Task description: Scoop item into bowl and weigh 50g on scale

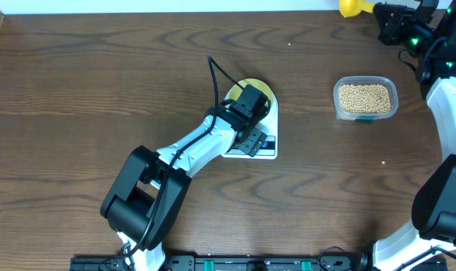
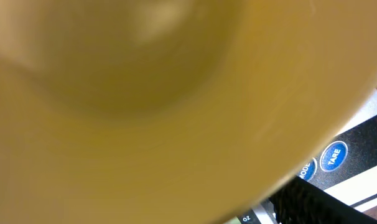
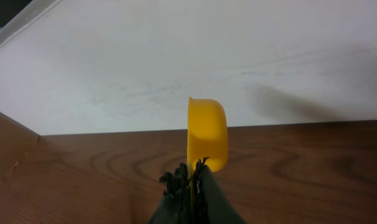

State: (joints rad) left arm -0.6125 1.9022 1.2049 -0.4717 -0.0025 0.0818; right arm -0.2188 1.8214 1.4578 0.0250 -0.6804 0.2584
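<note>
The pale yellow-green bowl (image 1: 256, 85) sits on the white scale (image 1: 267, 150) at mid-table, mostly hidden under my left gripper (image 1: 250, 99). In the left wrist view the blurred bowl (image 2: 145, 99) fills the frame, and one dark finger (image 2: 313, 205) shows beside its edge, over the scale's buttons (image 2: 333, 155). That gripper's jaws stand wide open. The tan beans (image 1: 365, 96) lie in a clear tub (image 1: 338, 107) to the right. At the far right corner my right gripper (image 1: 376, 10) is shut on the handle of a yellow scoop (image 1: 351, 7), held sideways and empty (image 3: 207, 134).
A white wall (image 3: 176, 56) rises just behind the table's far edge, close to the scoop. My left arm (image 1: 190, 147) stretches diagonally from the front left to the scale. The right arm (image 1: 450, 113) runs along the table's right edge.
</note>
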